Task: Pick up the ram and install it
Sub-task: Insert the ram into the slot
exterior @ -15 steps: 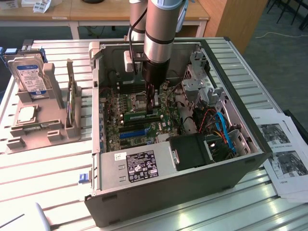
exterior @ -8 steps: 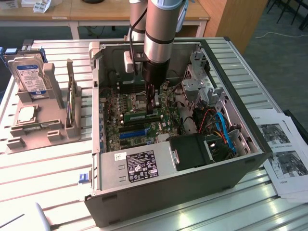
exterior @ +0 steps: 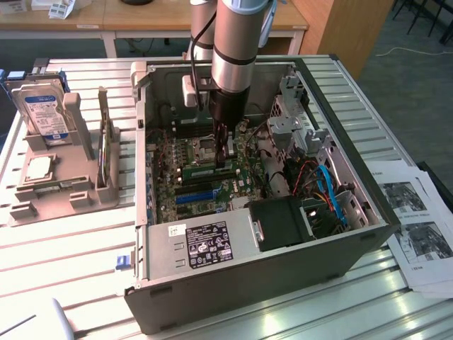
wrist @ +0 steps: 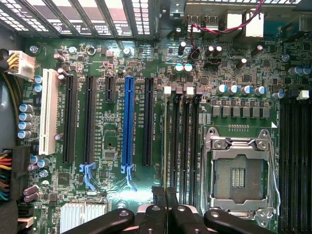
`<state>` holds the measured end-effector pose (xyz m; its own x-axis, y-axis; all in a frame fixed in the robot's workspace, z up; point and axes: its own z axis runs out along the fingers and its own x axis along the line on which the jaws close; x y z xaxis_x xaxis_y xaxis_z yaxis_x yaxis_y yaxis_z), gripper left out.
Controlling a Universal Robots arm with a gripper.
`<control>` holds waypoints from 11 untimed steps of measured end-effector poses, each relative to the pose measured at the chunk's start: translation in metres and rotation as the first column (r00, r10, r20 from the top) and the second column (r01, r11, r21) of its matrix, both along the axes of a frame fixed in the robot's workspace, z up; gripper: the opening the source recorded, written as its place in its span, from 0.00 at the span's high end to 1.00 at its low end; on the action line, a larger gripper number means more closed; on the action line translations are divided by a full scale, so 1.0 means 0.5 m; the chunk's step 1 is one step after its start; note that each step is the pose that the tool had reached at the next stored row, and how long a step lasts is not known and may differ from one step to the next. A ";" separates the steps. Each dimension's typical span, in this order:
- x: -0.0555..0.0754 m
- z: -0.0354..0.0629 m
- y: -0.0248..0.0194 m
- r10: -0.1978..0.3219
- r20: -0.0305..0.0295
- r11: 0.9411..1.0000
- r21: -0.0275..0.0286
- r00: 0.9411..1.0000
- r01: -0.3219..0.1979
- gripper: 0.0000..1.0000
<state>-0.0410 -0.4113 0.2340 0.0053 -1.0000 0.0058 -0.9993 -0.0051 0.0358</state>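
Observation:
The ram is a long green stick lying along a memory slot on the motherboard inside the open computer case. My gripper reaches straight down into the case, its tips right at the ram's end on the exterior view's right. In the wrist view the two black fingertips are pressed together, so the gripper is shut with nothing visible between them. They hover over the near end of the row of black memory slots. I cannot tell whether the tips touch the ram.
The silver CPU socket lies beside the memory slots, and a blue expansion slot on their other side. A black fan shroud and cables crowd the case. A hard drive stands in a grey holder. Papers lie outside.

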 end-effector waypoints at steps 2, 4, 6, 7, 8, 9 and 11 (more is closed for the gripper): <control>0.000 0.000 0.0010 0.000 0.000 1.000 0.000 1.000 0.000 0.89; 0.000 0.000 0.0019 0.000 0.000 1.000 0.000 1.000 0.000 0.89; 0.000 0.000 0.0026 0.000 0.000 1.000 0.000 1.000 0.000 0.89; 0.000 0.000 0.0026 -0.001 0.000 1.000 0.000 1.000 0.001 0.89; 0.000 0.000 0.0027 -0.002 0.000 1.000 0.000 1.000 0.002 0.89; 0.000 0.000 0.0027 -0.003 0.000 1.000 0.000 1.000 0.003 0.89; 0.000 0.000 0.0028 -0.004 0.000 1.000 0.000 1.000 0.004 0.89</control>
